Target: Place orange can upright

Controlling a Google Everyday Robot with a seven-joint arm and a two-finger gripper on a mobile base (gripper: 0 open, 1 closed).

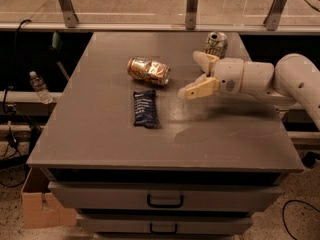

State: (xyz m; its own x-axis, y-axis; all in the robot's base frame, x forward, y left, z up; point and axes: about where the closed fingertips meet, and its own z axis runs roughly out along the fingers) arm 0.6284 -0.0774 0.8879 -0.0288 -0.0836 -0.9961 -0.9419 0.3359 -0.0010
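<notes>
orange can (148, 70) lies on its side on counter (95, 134), long axis pointing roughly at gripper (196, 75). The gripper is near the can, spread wide, empty.

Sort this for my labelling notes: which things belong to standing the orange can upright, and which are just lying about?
Job: orange can, on its side; gripper, open, beside it, not touching.
Lying about: white and green can, dark blue snack wrapper, water bottle.
</notes>
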